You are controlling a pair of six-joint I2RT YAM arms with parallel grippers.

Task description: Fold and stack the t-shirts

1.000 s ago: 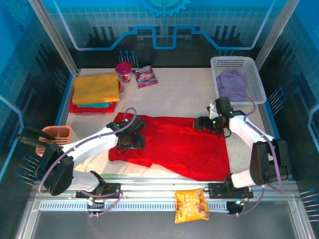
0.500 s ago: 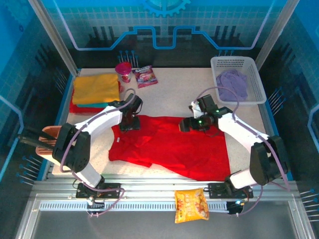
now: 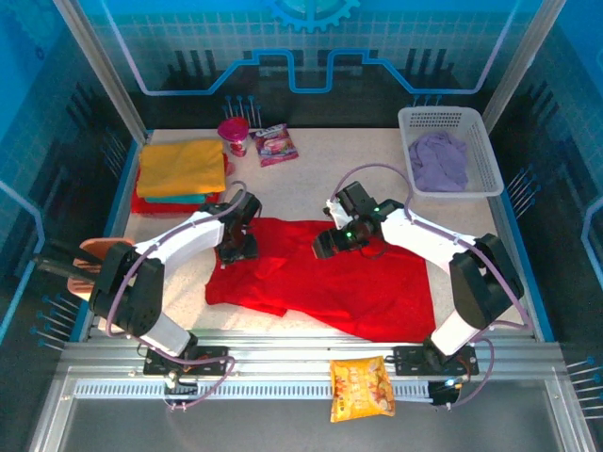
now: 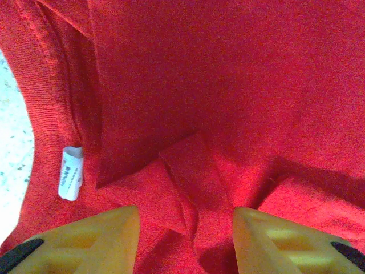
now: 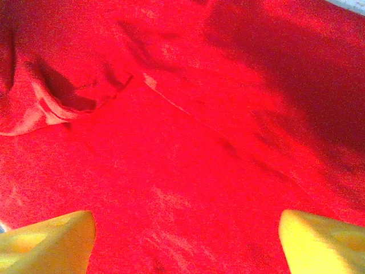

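Top external view: the left tool (image 3: 236, 249) sits over the far-left part of the spread red t-shirt (image 3: 349, 278), a little nearer than half a second ago, when it reached the shirt's far-left corner, and farther than a second ago, when it was over the bunched left sleeve. The right tool (image 3: 328, 245) is further left along the shirt's far edge than in either earlier frame, close to the shirt's middle. The shirt itself lies as before across the middle of the counter (image 3: 320, 184), toward the near edge. The folded stack in the far-left corner, a yellow t-shirt (image 3: 179, 165) over a teal t-shirt (image 3: 174, 199) over another red one (image 3: 149, 205), is unchanged, as is the lilac t-shirt (image 3: 438, 158) in the white basket (image 3: 485, 155) at the far-right corner. What this view cannot resolve, the wrist views do. The left wrist shows the collar with its white label (image 4: 71, 173) and a raised fold of cloth (image 4: 191, 177) between the yellow fingers (image 4: 85, 240), which stand moderately apart, not pinching it. The right wrist shows flat, lightly creased red cloth, with its fingers (image 5: 51, 240) set wide at the frame's bottom corners, holding nothing.
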